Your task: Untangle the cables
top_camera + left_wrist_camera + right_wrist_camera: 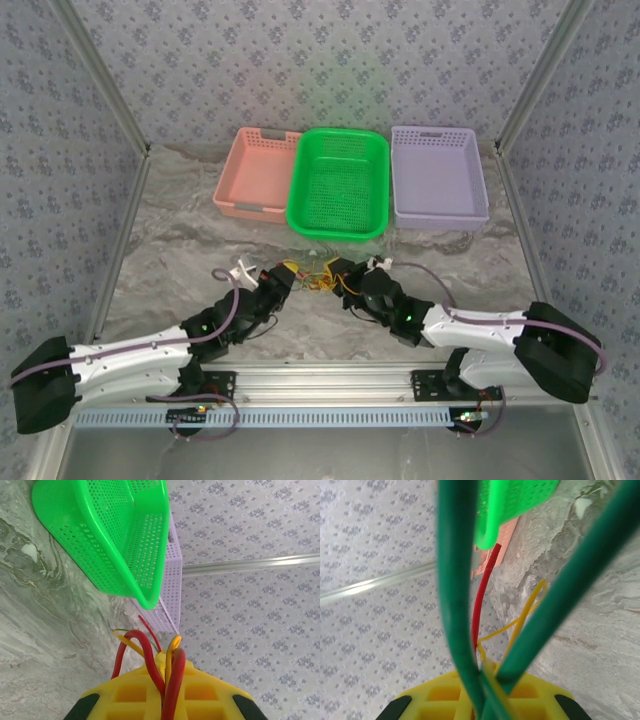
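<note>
Three perforated plastic baskets stand in a row at the far side of the table (170, 250): pink basket (256, 172), green basket (340, 185) with rounded corners and lavender basket (438, 175), side by side with little or no gap. The tabletop is smooth with grey marble veining. The walls carry a small repeated floral print, and metal frame posts (522, 105) slant up at the corners. The cables (313, 278) form a small knot of thin wires mid-table, just in front of the green basket, strung between the two arms. The left gripper (290, 273) meets the knot from the left and the right gripper (338, 272) from the right, tips near each other. In the left wrist view, the yellow fingers (127, 695) are closed, pinching looped red cable (131, 645) and a yellow cable (131, 639). In the right wrist view, the jaws are closed on green cable (455, 580), two glossy runs fanning up from the pinch, with red and yellow strands slack behind. Bare marble spreads left and right of the knot, with a narrower strip up to the baskets. A slotted aluminium rail (320, 415) bounds the near edge.
</note>
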`<state>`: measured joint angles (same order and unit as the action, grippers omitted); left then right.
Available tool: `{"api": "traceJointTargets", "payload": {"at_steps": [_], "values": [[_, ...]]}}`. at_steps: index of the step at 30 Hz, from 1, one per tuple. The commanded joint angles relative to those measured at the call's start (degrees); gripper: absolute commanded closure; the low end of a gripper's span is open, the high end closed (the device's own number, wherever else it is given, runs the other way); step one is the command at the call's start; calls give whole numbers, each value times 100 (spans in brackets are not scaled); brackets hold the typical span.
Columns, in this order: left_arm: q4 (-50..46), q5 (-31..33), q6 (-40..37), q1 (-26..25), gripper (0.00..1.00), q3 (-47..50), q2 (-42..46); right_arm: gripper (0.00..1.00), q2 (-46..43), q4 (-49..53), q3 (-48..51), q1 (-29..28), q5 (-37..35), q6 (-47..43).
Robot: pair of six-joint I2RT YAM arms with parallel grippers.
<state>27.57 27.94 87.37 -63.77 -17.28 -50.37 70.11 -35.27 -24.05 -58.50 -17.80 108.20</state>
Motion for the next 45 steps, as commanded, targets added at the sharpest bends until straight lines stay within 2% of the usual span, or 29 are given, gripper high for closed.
{"api": "traceJointTargets", "payload": {"at_steps": [1, 3, 6, 7, 8, 9, 12, 16, 17, 22, 26, 30, 33, 39, 45], "values": [[-60, 639, 244, 65, 97, -175, 38, 100, 18, 1, 59, 259, -1041, 314], [-1214, 375, 62, 126, 71, -686, 166, 100, -230, 891, -328, 550, -504, -463], [-2606, 240, -363, 144, 29, -1233, 393, 100, -780, 2621, -1032, 645, -473, -1952], [-2964, 185, -473, 194, 23, -1350, 481, 100, -889, 3179, -1221, 649, -540, -2298], [-3466, 95, -566, 298, 21, -1482, 598, 100, -1002, 3411, -1306, 655, -595, -2641], [-3648, -24, -846, 402, 24, -1523, 731, 100, -1070, 3586, -1328, 728, -487, -2884], [-3604, -797, -1834, 804, 40, -1548, 952, 100, -1198, 3811, -1350, 1045, -68, -3366], [-3448, -2135, -2598, 1243, 62, -1722, 600, 100, -1352, 3987, -1350, 1194, 133, -3729], [-3278, -2354, -2705, 1268, 64, -1722, 483, 100, -1372, 4043, -1379, 1207, 137, -3782], [-2443, -3041, -2627, 1249, 66, -1809, -202, 100, -1307, 4239, -1565, 1181, 162, -4056], [-2629, -3026, -2625, 1123, 73, -2160, -811, 100, -1281, 4144, -1548, 1182, 218, -4083], [-2477, -2862, -2714, 1112, 65, -2211, -913, 100, -1229, 4150, -1537, 1149, 303, -4104], [-2782, -2810, -3023, 1215, 64, -2454, -967, 100, -1253, 4123, -1506, 1154, 398, -4164], [-3005, -3336, -3346, 1762, 61, -2630, -1209, 100, -1308, 4124, -1489, 1160, 547, -4206], [-2757, -3775, -3513, 1809, 64, -2791, -1564, 100, -1307, 4113, -1477, 1161, 638, -4210]]}}
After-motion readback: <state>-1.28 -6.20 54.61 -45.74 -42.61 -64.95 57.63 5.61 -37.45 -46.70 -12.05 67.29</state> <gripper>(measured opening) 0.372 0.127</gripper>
